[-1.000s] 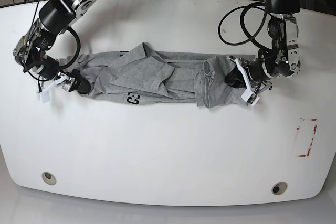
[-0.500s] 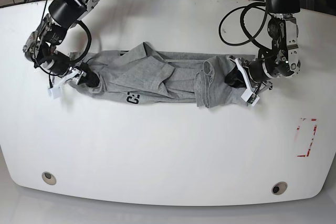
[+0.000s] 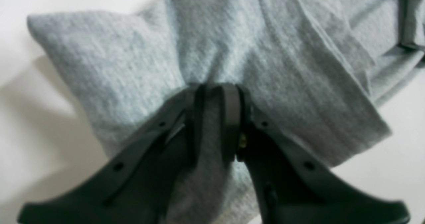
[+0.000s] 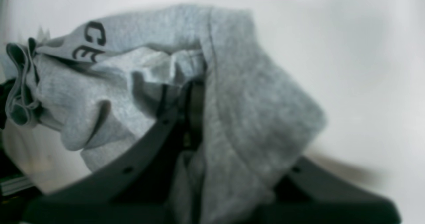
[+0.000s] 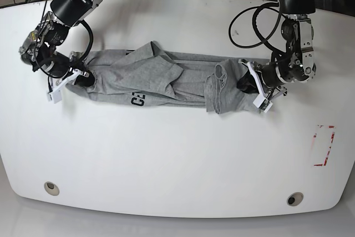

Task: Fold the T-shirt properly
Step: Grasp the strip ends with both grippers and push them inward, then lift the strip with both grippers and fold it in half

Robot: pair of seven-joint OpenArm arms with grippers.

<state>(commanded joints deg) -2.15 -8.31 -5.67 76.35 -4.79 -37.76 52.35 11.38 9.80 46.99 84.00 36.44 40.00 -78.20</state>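
The light grey T-shirt lies bunched in a long band across the middle of the white table, with a bit of black lettering on its front edge. My left gripper is shut on the shirt's right end; in the left wrist view the black fingers pinch the grey cloth. My right gripper is shut on the shirt's left end; in the right wrist view the cloth drapes over the fingers, with the letters at upper left.
Black cables loop above the left arm at the back right. A red-outlined mark sits on the table near the right edge. Two round holes lie near the table's front edge.
My right gripper has moved up and back to the left with the shirt's left end, stretching the band. The left gripper has barely moved.
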